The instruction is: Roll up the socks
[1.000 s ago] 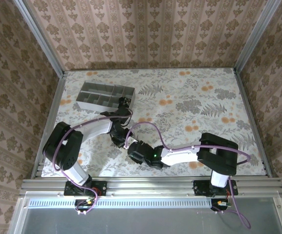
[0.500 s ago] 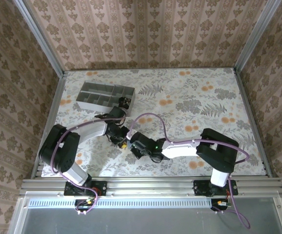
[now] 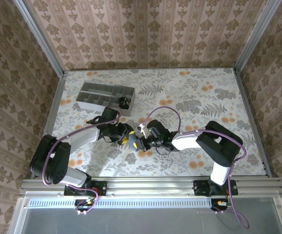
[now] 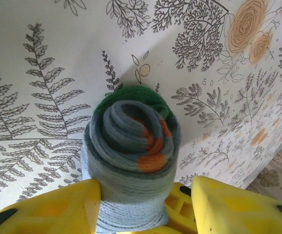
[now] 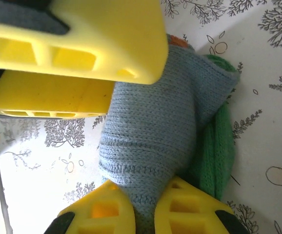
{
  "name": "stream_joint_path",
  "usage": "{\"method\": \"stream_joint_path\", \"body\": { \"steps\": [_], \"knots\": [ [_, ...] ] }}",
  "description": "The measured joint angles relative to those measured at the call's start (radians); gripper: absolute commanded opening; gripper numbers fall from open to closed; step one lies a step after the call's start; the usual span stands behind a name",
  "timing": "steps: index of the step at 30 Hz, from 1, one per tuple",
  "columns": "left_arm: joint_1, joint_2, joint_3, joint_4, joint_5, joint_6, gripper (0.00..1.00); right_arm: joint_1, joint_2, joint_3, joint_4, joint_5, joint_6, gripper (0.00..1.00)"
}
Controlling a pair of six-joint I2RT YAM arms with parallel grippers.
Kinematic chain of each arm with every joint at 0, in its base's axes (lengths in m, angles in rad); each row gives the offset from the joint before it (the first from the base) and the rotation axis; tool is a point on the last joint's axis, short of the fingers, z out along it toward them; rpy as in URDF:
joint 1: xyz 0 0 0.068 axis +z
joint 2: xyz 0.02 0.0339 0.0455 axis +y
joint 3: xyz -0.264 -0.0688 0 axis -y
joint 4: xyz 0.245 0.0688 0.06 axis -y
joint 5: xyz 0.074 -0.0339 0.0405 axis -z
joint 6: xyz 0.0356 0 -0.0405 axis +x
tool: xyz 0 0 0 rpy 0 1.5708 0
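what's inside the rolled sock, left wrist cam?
At the end of the rolled sock, grey-blue turns spiral inward with the orange cuff tucked among them; the green toe wraps the far side. Deeper layers are covered by the fabric.

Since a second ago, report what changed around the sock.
The right gripper moved away from the near edge to the rolled teal-grey sock and shut on it. The left gripper opened, its fingers now either side of the sock. The grey tray stayed put.
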Motion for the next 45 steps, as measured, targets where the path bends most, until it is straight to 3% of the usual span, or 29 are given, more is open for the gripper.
{"method": "stream_joint_path", "body": {
  "steps": [11,22,24,27,29,30,32,35,40,45],
  "knots": [
    [-0.008,0.047,-0.015,0.095,0.003,0.0,0.48,-0.165,0.051,-0.043,0.073,-0.296,0.039,0.0],
    [-0.069,0.172,0.008,0.209,-0.001,-0.001,0.46,-0.254,0.118,-0.024,0.07,-0.481,0.09,0.0],
    [-0.074,0.177,0.009,0.211,-0.007,-0.002,0.39,-0.264,0.126,-0.02,0.066,-0.502,0.098,0.0],
    [-0.079,0.191,0.016,0.213,-0.012,-0.011,0.16,-0.269,0.127,-0.011,0.042,-0.514,0.1,0.01],
    [-0.081,0.198,0.029,0.21,-0.011,-0.014,0.01,-0.27,0.112,-0.004,0.001,-0.513,0.087,0.17],
    [-0.082,0.198,0.034,0.202,-0.011,-0.014,0.0,-0.27,0.101,-0.002,-0.019,-0.507,0.076,0.26],
    [-0.09,0.197,0.043,0.18,-0.014,-0.016,0.0,-0.257,0.06,-0.002,-0.066,-0.465,0.036,0.38],
    [-0.095,0.192,0.064,0.108,-0.019,-0.014,0.0,-0.188,-0.066,-0.038,-0.153,-0.269,-0.03,0.49],
    [-0.087,0.154,0.076,-0.056,-0.019,0.009,0.0,0.035,-0.302,-0.122,-0.298,0.129,-0.167,0.54],
    [-0.072,0.141,0.097,-0.192,-0.019,0.038,0.0,0.227,-0.332,-0.063,-0.373,0.435,-0.293,0.59]
  ]
}}
